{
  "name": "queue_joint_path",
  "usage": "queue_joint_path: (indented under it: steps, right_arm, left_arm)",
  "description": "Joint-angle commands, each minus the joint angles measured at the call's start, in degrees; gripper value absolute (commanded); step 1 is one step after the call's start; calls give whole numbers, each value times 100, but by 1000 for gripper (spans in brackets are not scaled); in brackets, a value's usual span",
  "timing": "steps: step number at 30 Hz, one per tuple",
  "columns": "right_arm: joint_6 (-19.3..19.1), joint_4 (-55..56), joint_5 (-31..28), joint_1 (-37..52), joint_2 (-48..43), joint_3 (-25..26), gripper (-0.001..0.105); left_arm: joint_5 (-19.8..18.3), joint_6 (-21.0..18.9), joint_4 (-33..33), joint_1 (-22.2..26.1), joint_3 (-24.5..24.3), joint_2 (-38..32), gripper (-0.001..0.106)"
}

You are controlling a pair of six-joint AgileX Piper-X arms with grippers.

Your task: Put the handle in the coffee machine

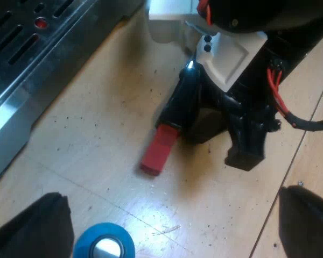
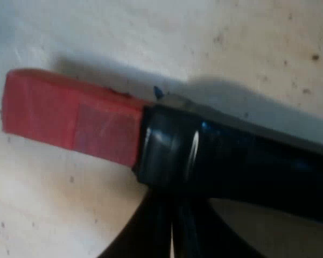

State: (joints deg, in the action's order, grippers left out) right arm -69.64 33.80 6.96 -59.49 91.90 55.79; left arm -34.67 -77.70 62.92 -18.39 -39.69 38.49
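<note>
The handle (image 1: 185,105) lies loose on the wooden table (image 1: 97,145), near the drip tray (image 1: 21,59) of the espresso machine but apart from it and not locked into the machine's front. Its dark shaft ends in a red end (image 1: 159,150) that points away from the right gripper (image 1: 226,137). The right gripper stands directly at the dark shaft and covers the metal holder beyond it, so the basket cannot be seen. Whether this pincer is clamped on the handle cannot be determined. In the right wrist view the handle (image 2: 231,161) runs across at close range, with the red end (image 2: 70,115) showing a squarer, paler patch on its face. A shadow lies on the table beside it, so contact between the red end and the table cannot be confirmed. Black shapes (image 2: 151,236) below the shaft are too close to be identified. The left gripper (image 1: 172,215) hangs over the table with its fingers (image 1: 37,226) spread wide, gripping nothing. A blue tamper (image 1: 105,247) with a pale centre stands between them, partly cut off. The drip tray shows rows of dark slots and one small red dot (image 1: 40,22); the rest of the machine is out of frame.
</note>
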Motion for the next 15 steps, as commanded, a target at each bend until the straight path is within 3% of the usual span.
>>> queue_joint_path:
  steps: [1, 4, 11, 15]
  right_arm:
    - [101, -317, -269, -15, 88, 92, 0]
    - [151, -316, -433, -15, 88, 92, 0]
    - [176, 176, -215, -15, -128, 92, 0]
    - [298, 760, -164, -15, -613, 92, 0]
  left_arm:
    - [45, 4, 24, 43, -37, -45, 80]
    - [45, 4, 24, 41, -37, -45, 80]
    - [45, 4, 24, 41, -37, -45, 80]
    - [45, 67, 24, 41, -37, -45, 80]
